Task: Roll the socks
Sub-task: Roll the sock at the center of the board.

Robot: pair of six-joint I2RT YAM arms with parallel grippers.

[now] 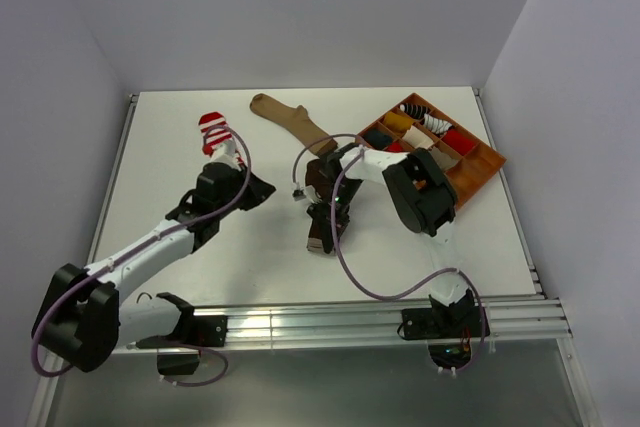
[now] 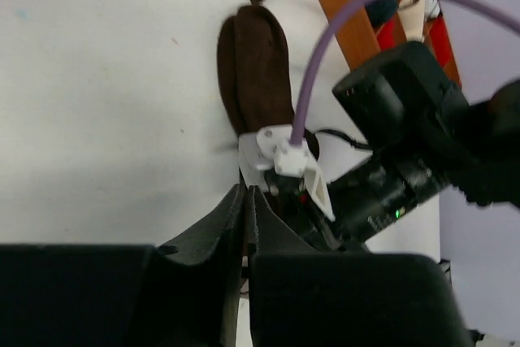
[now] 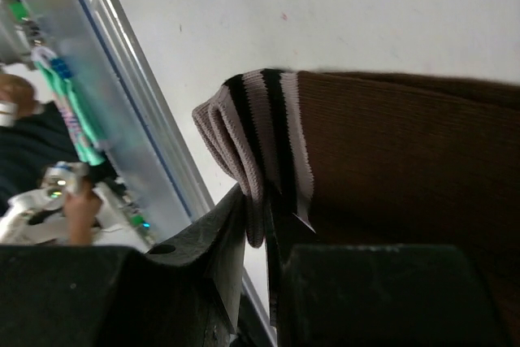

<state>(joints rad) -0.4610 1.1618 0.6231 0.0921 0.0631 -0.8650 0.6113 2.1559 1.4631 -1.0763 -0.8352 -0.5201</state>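
The dark brown sock (image 1: 316,180) lies mid-table, its toe pointing away from the arms. My right gripper (image 3: 256,217) is shut on its grey-and-black striped cuff (image 3: 260,132), which bunches between the fingers at the sock's near end (image 1: 319,243). My left gripper (image 2: 246,193) is shut with nothing seen between its fingers. It hovers to the left of the brown sock (image 2: 256,71), pointing toward it (image 1: 265,190). The tan sock (image 1: 290,122) lies flat at the back. The red-and-white striped sock (image 1: 215,132) sits at the back left, by the left arm.
An orange divided tray (image 1: 478,169) with several rolled socks stands at the back right. Purple cables loop over both arms. A metal rail (image 1: 330,322) runs along the near table edge, close to the brown sock's cuff.
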